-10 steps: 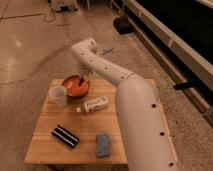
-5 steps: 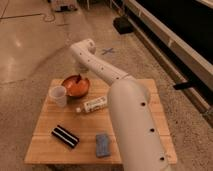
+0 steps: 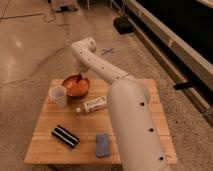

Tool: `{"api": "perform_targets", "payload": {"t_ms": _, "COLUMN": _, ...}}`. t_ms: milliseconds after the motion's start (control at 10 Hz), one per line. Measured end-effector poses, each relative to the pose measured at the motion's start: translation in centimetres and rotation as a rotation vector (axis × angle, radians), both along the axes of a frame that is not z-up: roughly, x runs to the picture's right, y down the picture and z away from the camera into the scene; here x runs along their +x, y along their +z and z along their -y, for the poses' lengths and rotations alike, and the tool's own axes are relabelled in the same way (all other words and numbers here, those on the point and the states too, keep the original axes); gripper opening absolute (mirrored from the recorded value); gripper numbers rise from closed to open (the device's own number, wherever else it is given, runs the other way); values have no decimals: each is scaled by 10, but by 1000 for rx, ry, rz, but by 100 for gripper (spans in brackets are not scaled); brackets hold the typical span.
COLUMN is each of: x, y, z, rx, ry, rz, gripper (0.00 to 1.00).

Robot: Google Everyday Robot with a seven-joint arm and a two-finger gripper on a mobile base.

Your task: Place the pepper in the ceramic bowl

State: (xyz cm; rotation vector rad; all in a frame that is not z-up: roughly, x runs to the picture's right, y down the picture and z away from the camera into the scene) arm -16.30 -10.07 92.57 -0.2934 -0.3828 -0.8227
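The pepper cannot be made out anywhere; if it is near the bowl, the arm's end covers it. The ceramic bowl (image 3: pixel 76 86), orange-red, sits at the upper left of the wooden table (image 3: pixel 125 112). The gripper (image 3: pixel 80 76) hangs right over the bowl's rim, at the far side of it, reaching down from the white arm (image 3: pixel 122 105) that fills the frame's middle and lower right. Whether the gripper is holding anything, I cannot tell. Just left of the bowl stands a pale plastic cup (image 3: pixel 58 95). Below the bowl a white bottle (image 3: pixel 92 105) lies on its side. Further down lie a black striped object (image 3: pixel 65 136) and a blue sponge (image 3: pixel 102 144).
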Motion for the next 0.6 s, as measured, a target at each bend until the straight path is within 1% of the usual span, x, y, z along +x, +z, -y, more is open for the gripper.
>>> {"api": "perform_targets", "payload": {"t_ms": 200, "x": 10, "y": -2, "z": 6, "rx": 3, "ry": -10, "rz": 1, "gripper": 61}}
{"api": "perform_targets", "payload": {"t_ms": 300, "x": 12, "y": 0, "z": 6, "rx": 0, "ry": -14, "rz": 1, "gripper": 61}}
{"api": "perform_targets", "payload": {"t_ms": 500, "x": -2, "y": -4, "z": 4, "rx": -4, "ry": -29, "rz": 10, "gripper": 61}}
{"api": "perform_targets", "payload": {"t_ms": 600, "x": -8, "y": 0, "z": 6, "rx": -5, "ry": -37, "rz": 8, "gripper": 61}}
